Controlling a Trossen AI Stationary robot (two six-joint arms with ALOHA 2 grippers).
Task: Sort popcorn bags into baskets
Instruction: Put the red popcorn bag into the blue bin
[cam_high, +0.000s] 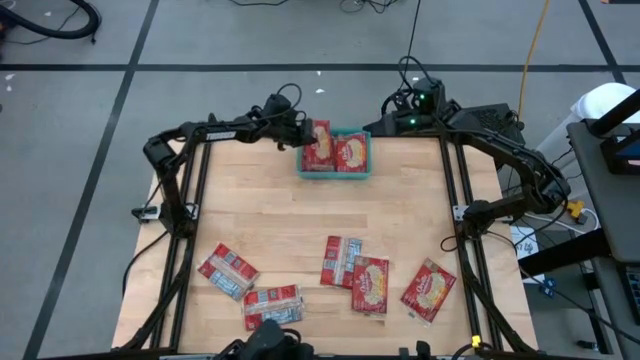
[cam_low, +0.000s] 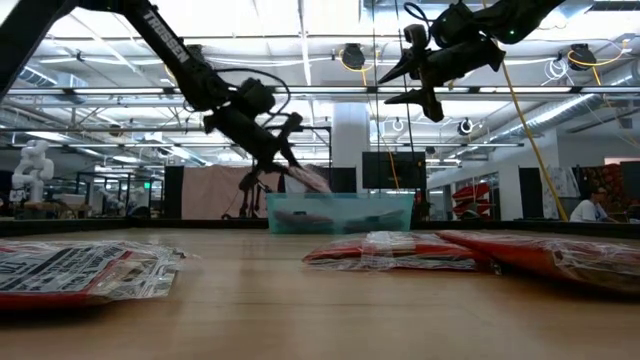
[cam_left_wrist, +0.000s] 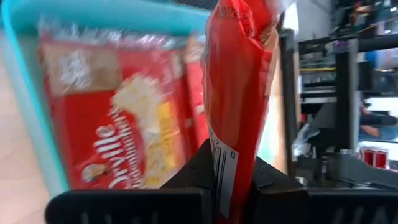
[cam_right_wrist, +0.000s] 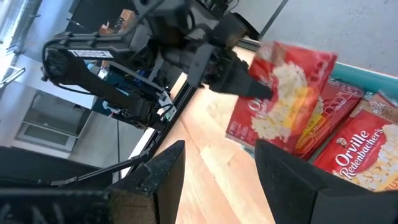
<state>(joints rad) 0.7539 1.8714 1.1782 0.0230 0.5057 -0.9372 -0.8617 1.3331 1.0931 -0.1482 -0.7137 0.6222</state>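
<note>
Left end effector (cam_high: 303, 133) pinching glossy flat red popcorn bag (cam_high: 322, 143) over shallow teal plastic basket (cam_high: 366, 172), right end effector (cam_low: 397, 82) spread.

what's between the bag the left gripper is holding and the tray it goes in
Nothing visible. The left gripper holds a popcorn bag right over the teal tray's left side. Bags already lie in the tray, but the drop onto them looks clear.
</note>
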